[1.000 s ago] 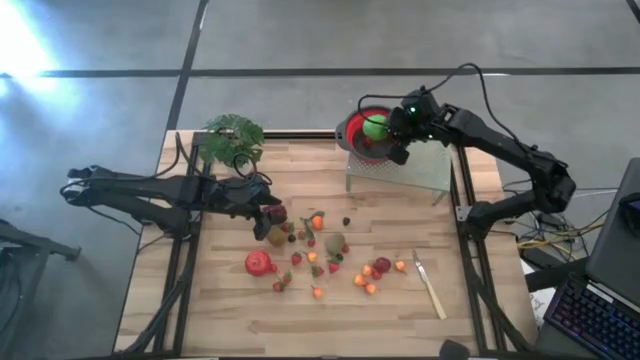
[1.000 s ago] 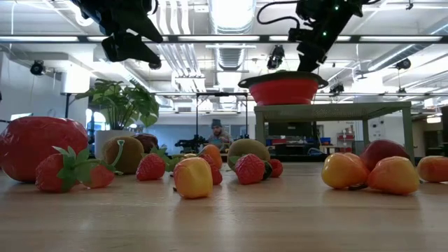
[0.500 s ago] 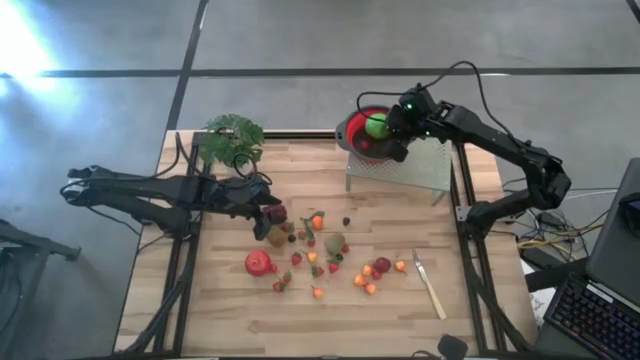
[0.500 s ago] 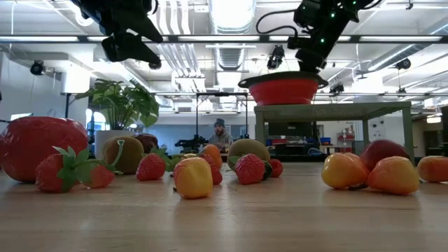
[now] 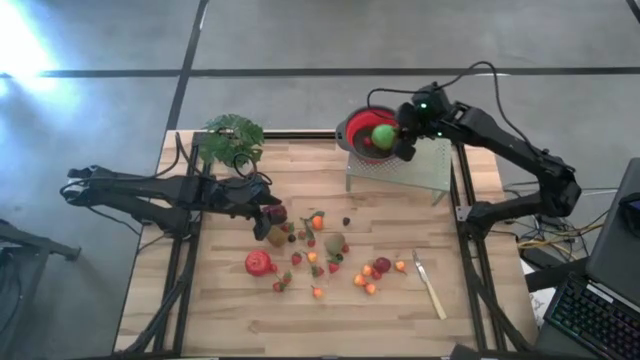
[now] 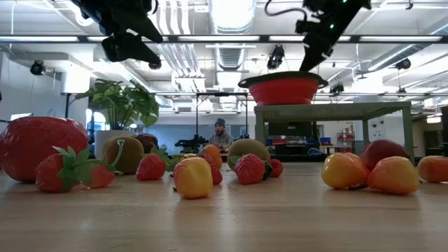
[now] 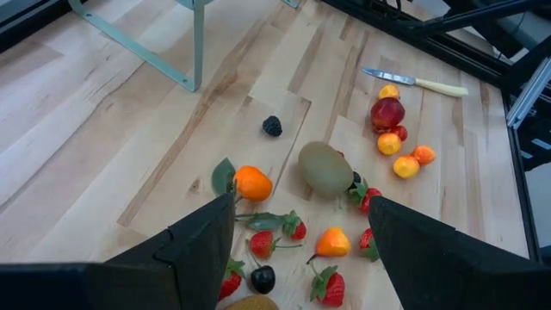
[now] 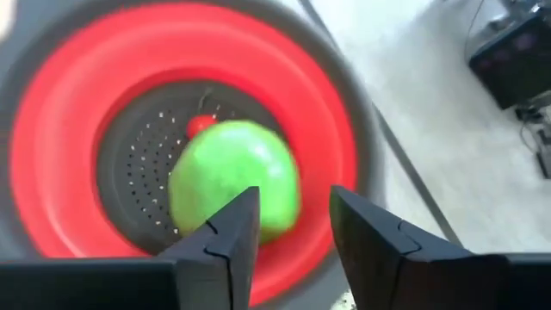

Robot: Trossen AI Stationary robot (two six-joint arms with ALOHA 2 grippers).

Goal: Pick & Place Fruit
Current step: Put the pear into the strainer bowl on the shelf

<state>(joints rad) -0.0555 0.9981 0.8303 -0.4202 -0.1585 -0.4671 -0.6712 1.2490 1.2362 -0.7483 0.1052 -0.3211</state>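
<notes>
Colander (image 8: 52, 129) depths, seen by right wrist, hold green fruit (image 8: 232, 185) beyond parted, empty right gripper (image 8: 293, 228).

Both arms dark, near-black, slim jointed links w/ bulkier joint housings. Right arm (image 5: 500, 140): black cable looping off its upper links, small green light on the wrist housing nr the red bowl (image 5: 362, 132). Left arm (image 5: 150, 190): same dark finish, cables trailing at its base end. Gripper fingers (image 7: 202, 245) matte black, broad, angular, wedge-shaped.

Apple (image 5: 383, 136) in colander (image 5: 352, 131) (seemingly), fruits (image 5: 318, 250) on table (image 5: 220, 310).
</notes>
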